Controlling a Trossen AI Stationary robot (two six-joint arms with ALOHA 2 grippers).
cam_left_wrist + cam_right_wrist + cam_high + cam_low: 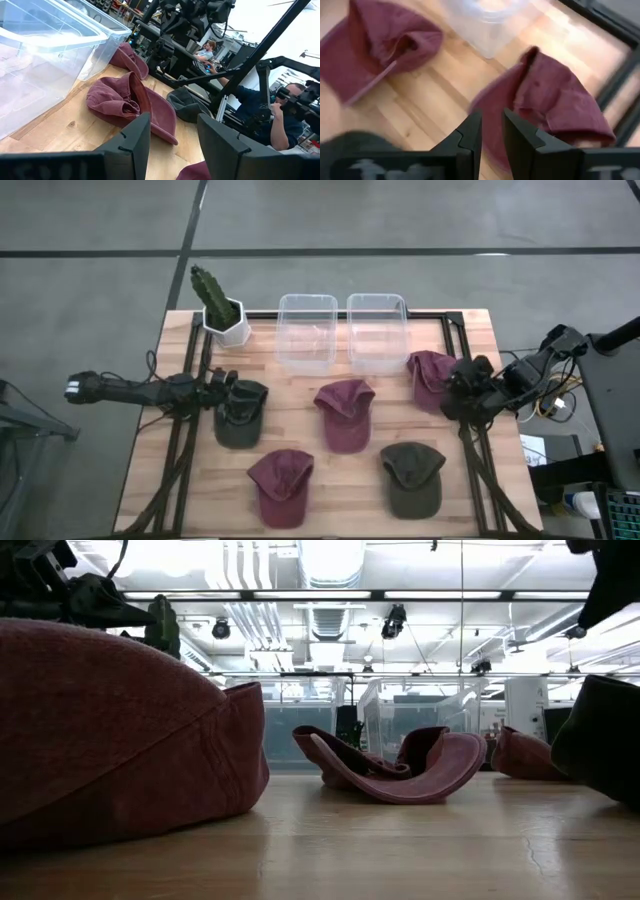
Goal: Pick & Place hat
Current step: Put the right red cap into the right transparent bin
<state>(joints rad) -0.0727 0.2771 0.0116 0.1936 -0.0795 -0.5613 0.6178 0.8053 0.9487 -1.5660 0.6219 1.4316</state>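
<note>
Five caps lie on the wooden table. There is a dark green cap [240, 418] at the left and a maroon cap [345, 412] in the middle. Another maroon cap [428, 376] is at the right, a third maroon cap [281, 485] is near the front, and a second dark green cap [413, 477] is at the front right. My left gripper [226, 391] [172, 137] is open and empty over the far edge of the left green cap. My right gripper [458, 394] [492, 134] has its fingers a narrow gap apart, well above the right maroon cap [550, 97].
Two clear plastic bins [307, 330] [377, 330] stand side by side at the far edge. A potted cactus [220, 308] stands at the far left corner. Black frame rails [190, 430] run along both table sides. A person [272, 117] sits beyond the table's right side.
</note>
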